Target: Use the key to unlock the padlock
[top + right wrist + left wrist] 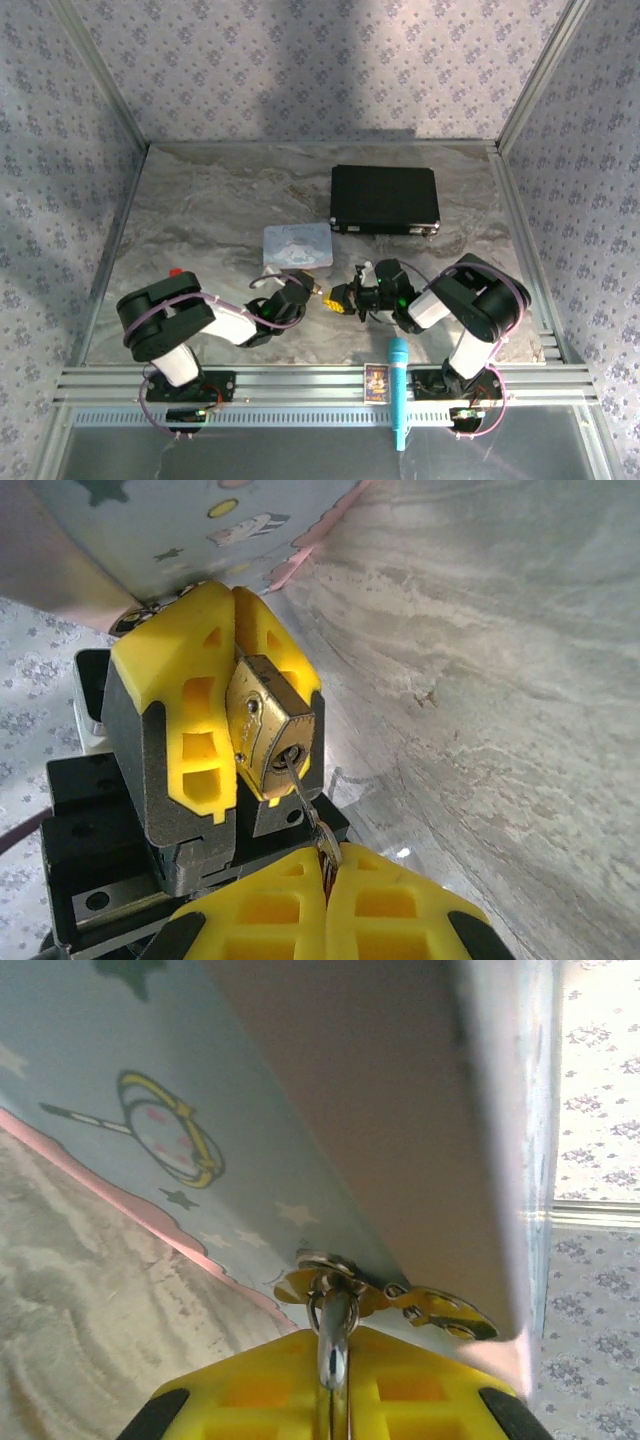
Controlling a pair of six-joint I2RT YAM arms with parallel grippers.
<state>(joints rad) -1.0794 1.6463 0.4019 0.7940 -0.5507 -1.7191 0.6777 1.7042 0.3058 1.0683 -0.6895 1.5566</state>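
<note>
Left gripper (pixel 330 1352): jaws narrow, clamped on the body of the padlock (pixel 262 725). In the right wrist view the small brass lock sits between the yellow fingers (pixel 180 705), keyhole end facing the other gripper.

Right gripper (pixel 325 868): jaws pressed together on the head of the key (pixel 298 788). The thin blade runs from the fingertips up to the keyhole, and its tip is in the slot.

Top view: the two grippers meet nose to nose over the near middle of the marble-patterned table (pixel 200 200), with the padlock between them. This is just on the near side of the pastel cartoon tin (pixel 297 244).

Left wrist view: a silver loop and small brass pieces rise from between the fingers. I cannot tell which parts these are.
</note>
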